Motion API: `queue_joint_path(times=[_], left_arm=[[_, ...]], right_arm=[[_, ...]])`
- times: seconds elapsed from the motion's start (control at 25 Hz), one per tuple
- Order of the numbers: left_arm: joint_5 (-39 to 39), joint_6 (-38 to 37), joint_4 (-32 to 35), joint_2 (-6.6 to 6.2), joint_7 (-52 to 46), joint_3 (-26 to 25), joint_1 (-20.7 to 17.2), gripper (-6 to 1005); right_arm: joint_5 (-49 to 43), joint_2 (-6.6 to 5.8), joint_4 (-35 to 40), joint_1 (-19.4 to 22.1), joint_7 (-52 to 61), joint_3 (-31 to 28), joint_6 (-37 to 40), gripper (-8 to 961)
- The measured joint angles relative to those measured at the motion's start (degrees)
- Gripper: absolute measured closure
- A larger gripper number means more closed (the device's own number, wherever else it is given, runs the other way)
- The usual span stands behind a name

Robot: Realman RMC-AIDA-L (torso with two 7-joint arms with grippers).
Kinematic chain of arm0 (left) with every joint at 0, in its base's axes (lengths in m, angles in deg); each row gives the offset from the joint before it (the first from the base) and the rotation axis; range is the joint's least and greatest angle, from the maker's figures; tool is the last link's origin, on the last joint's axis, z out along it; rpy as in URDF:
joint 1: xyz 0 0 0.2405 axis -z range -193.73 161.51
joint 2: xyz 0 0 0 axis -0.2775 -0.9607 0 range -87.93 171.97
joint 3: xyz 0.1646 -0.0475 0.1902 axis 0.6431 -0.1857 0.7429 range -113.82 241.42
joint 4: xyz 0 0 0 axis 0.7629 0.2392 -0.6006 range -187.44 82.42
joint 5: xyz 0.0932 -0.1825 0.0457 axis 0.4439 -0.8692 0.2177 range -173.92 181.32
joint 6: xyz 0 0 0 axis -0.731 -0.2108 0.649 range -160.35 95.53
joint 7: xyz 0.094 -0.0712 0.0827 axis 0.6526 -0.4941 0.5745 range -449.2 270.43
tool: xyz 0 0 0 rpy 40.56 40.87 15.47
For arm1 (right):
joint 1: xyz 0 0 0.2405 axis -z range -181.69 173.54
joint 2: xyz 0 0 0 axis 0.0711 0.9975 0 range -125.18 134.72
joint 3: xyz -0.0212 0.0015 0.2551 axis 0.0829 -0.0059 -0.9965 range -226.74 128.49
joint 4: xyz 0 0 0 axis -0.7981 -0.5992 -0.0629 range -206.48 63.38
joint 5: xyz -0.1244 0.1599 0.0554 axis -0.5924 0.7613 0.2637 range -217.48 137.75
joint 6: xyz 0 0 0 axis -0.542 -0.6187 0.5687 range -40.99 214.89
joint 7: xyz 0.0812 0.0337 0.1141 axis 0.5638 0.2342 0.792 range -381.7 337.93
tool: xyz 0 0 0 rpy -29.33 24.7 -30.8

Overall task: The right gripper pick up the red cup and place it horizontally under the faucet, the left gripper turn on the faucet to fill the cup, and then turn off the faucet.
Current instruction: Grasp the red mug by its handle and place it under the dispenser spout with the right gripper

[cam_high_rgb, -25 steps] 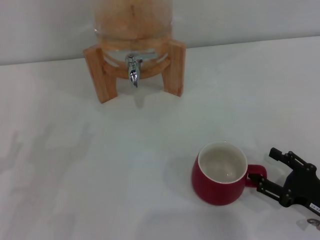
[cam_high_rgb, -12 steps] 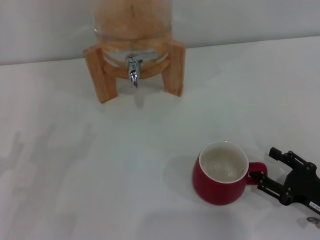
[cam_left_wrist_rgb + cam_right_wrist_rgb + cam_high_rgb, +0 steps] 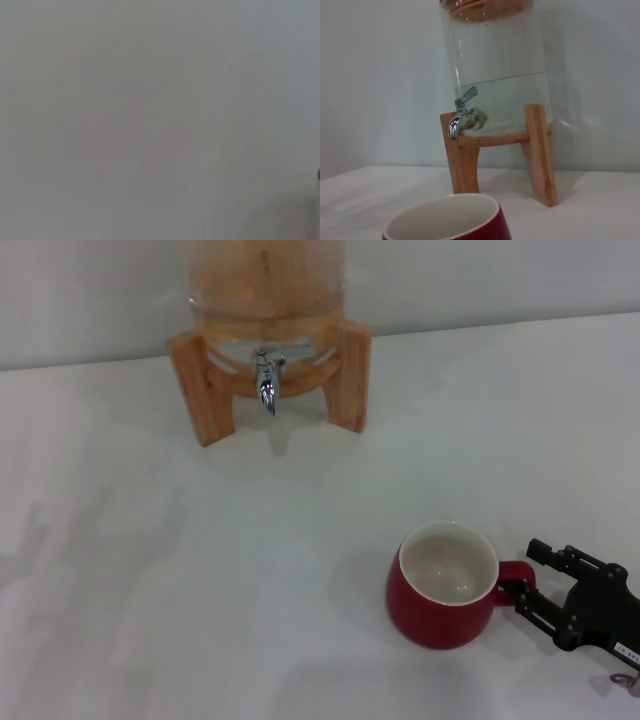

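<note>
Plain white tabletop (image 3: 150,570) meeting a pale grey wall (image 3: 500,280) along its far edge; faint soft shadows mark the near-left of the surface. The left wrist view shows almost only the blank wall, and the left gripper does not appear in any view. Far centre-left: a clear glass cylindrical water dispenser (image 3: 495,65), partly filled, with a light wooden top, seated in a light wooden stand (image 3: 200,390) of splayed legs and a crossbar. Projecting from the front of the dispenser between the legs is the small shiny chrome faucet (image 3: 265,380), lever top raised and spout pointing down over bare table. Near right, well apart from the faucet: the squat rounded dark-red ceramic cup (image 3: 440,585), white inside, standing upright and empty with its red loop handle turned to the right. Far right: the black two-fingered right gripper (image 3: 535,585), low over the table, its fingers spread on either side of the handle; whether they touch it cannot be told. A small white label sits on the gripper body, its writing too small to read.
</note>
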Motion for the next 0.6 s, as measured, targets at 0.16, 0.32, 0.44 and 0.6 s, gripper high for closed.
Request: queue_joint_path(times=[0.16, 0.32, 0.44, 0.6], left_arm=[[-0.01, 0.0, 0.0, 0.0, 0.0, 0.0, -0.05, 151], [-0.01, 0.0, -0.05, 0.0, 0.0, 0.0, -0.12, 151], [-0.01, 0.0, -0.11, 0.0, 0.0, 0.0, -0.16, 151], [-0.01, 0.0, -0.21, 0.0, 0.0, 0.0, -0.13, 151]], right_arm=[[-0.09, 0.0, 0.0, -0.23, 0.02, 0.21, -0.08, 341], [-0.14, 0.0, 0.0, -0.51, 0.06, 0.39, -0.07, 430], [-0.2, 0.0, 0.6, -0.65, 0.11, 0.93, -0.18, 474], [-0.23, 0.0, 1.57, -0.7, 0.2, 1.69, -0.52, 515]])
